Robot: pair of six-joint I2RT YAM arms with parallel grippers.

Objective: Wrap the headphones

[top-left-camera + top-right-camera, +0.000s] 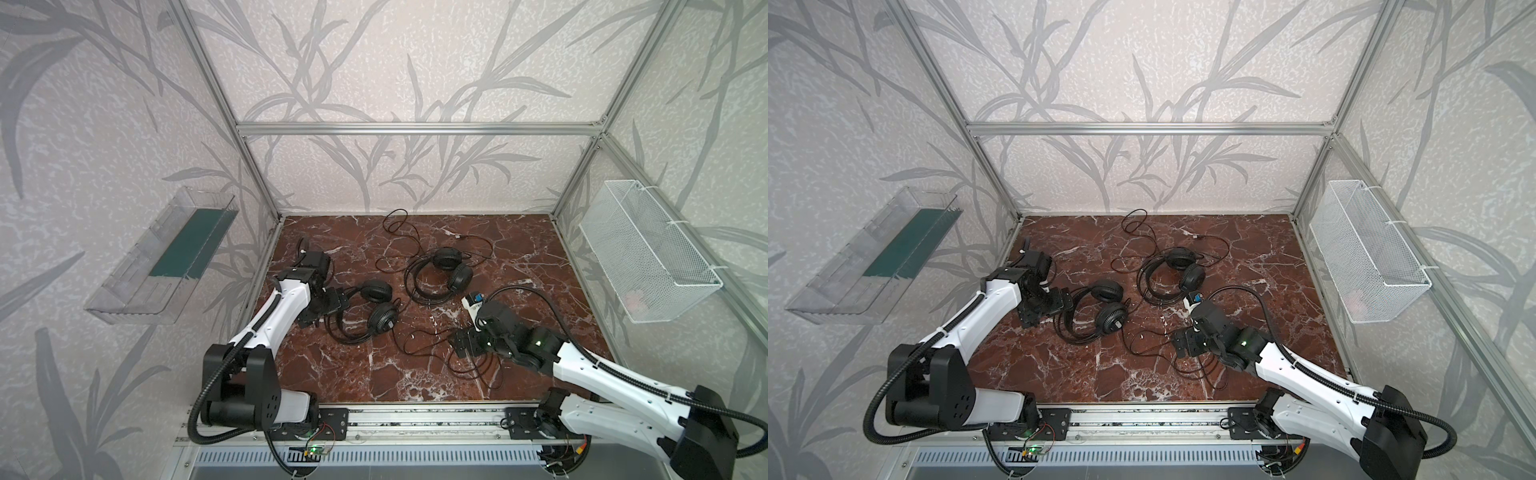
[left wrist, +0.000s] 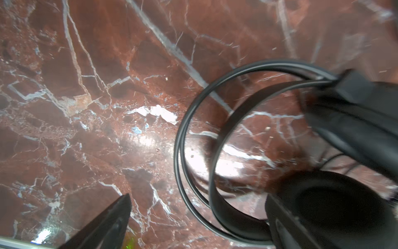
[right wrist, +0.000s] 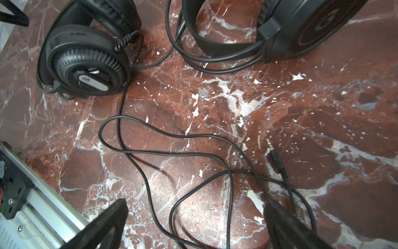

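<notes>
Red marble counter [image 1: 374,374] bearing two headphones, near set [image 1: 380,318] and far set [image 1: 451,272], cables [image 3: 163,153] sprawled loose: wrapping apparently not begun. Left jaws gape empty by the near set's headband [image 2: 178,151]; right jaws gape empty over the plug [image 3: 274,154].

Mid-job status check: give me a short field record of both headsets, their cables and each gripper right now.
near headset: on the marble table, beside the left gripper
far headset: further back, nothing touching it
near cable: unwrapped, loops under the right gripper, plug free
far cable: unwrapped, sprawled toward the back wall
left gripper: open, headband between its fingers, not clamped
right gripper: open, holding nothing
</notes>
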